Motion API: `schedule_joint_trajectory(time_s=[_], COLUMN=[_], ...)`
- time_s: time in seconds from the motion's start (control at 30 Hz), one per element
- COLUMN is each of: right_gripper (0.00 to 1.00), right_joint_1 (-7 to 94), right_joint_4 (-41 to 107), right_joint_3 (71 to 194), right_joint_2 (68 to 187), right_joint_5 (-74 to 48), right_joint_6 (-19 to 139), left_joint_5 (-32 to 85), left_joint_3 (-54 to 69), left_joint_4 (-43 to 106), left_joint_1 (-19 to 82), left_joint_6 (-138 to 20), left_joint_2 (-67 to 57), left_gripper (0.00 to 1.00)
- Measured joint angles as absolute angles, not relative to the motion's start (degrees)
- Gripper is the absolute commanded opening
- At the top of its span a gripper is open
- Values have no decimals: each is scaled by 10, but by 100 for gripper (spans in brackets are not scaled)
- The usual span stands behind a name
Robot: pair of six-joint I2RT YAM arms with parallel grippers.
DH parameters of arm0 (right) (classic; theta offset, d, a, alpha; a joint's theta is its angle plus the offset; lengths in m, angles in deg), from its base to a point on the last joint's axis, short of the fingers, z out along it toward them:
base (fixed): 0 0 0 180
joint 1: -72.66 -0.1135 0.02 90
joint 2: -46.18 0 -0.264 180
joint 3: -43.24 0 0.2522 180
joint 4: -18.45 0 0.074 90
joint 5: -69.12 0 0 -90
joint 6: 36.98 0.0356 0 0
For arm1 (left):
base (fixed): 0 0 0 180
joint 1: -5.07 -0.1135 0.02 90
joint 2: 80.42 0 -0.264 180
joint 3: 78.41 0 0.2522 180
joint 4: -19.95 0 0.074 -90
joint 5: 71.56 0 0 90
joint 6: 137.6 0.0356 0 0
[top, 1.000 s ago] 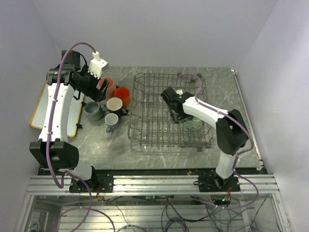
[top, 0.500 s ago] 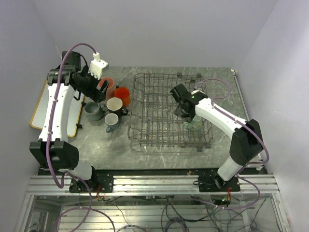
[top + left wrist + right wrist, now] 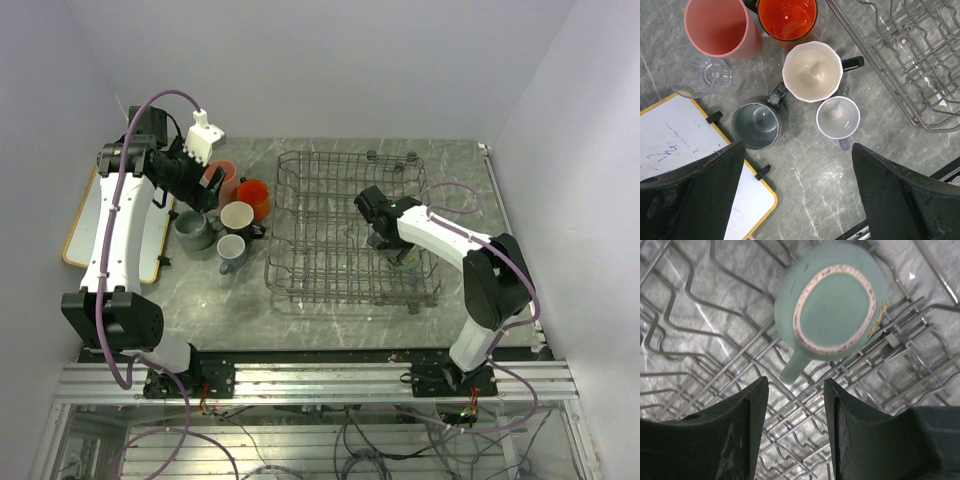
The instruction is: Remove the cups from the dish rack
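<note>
Two spread hands: left hand (image 3: 795, 148) above six cups (image 3: 812, 71), right hand (image 3: 795, 383) near mint-green mug (image 3: 832, 307).

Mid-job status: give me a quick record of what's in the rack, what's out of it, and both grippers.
in rack: one green mug, upside down
out of rack: pink tumbler, orange mug, black mug, dark grey mug, light grey mug, clear glass, on the table left of the dish rack
left gripper: open, above that group
right gripper: open, over the green mug, not gripping it
</note>
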State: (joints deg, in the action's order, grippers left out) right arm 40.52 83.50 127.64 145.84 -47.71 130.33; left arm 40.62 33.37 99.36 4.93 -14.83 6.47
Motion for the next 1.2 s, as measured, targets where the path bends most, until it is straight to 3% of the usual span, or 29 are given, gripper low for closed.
schedule_joint_trajectory(time_s=[0.27, 0.6, 0.97, 1.2], right_gripper=[44, 0, 0, 0], right_joint_1=[416, 405, 357, 324], right_joint_4=[818, 829, 830, 771], right_joint_3=[1277, 1295, 1295, 1292], right_joint_2=[1490, 1518, 1496, 1355], right_joint_5=[-505, -533, -541, -477], right_joint_6=[1306, 1329, 1308, 1220], left_joint_5=[406, 406, 416, 466], left_joint_3=[329, 329, 319, 243], left_joint_4=[994, 997, 1003, 996], left_joint_1=[49, 49, 49, 55], left_joint_6=[-145, -133, -109, -57], left_joint_2=[64, 63, 49, -9], left_gripper=[98, 98, 99, 99])
